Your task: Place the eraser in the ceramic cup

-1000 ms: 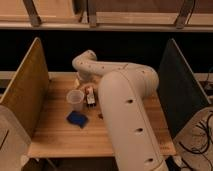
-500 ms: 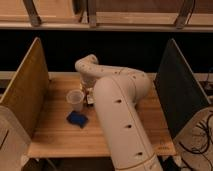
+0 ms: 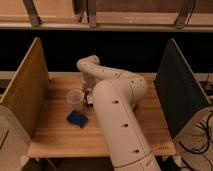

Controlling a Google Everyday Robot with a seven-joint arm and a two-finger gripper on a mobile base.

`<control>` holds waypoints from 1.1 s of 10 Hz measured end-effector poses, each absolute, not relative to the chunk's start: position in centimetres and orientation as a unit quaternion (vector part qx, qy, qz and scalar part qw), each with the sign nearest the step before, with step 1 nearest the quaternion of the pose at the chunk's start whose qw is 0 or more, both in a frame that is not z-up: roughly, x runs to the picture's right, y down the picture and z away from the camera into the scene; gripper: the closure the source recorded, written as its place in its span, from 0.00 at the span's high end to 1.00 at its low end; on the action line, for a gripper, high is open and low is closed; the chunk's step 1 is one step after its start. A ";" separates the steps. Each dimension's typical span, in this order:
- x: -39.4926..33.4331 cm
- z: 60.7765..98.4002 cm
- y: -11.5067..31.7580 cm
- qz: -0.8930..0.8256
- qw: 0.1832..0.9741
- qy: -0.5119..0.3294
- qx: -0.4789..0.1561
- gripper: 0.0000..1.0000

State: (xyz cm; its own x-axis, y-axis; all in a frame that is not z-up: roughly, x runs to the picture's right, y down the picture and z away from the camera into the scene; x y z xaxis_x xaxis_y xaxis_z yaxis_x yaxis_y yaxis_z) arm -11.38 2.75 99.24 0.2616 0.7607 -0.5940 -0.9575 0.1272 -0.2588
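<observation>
The pale ceramic cup (image 3: 75,99) stands upright on the left part of the wooden table (image 3: 150,117). My white arm rises from the bottom of the view, bends at the far side of the table and comes back down toward the cup. The gripper (image 3: 89,96) is at the end of it, just right of the cup and close to its rim. A small light and dark bit (image 3: 90,101) shows under the gripper. I cannot tell whether it is the eraser or whether it is held.
A flat blue squarish piece (image 3: 77,119) lies in front of the cup. A tan side panel (image 3: 25,87) stands at the table's left and a dark green one (image 3: 177,87) at its right. A dark gap and a shelf run along the back.
The arm's thick forward link has swung a little left and closer to the camera. The gripper stays beside the cup. The cup and the blue piece have not moved.
</observation>
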 end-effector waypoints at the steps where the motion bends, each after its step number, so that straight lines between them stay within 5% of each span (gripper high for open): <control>1: -11.2 99.3 2.4 0.584 0.736 0.160 -0.303 0.28; 4: -10.7 99.4 0.5 0.580 0.748 0.146 -0.288 0.03; 7: -11.3 97.9 -4.8 0.577 0.775 0.094 -0.241 0.00; 11: -14.3 90.4 -13.6 0.530 0.836 -0.002 -0.142 0.00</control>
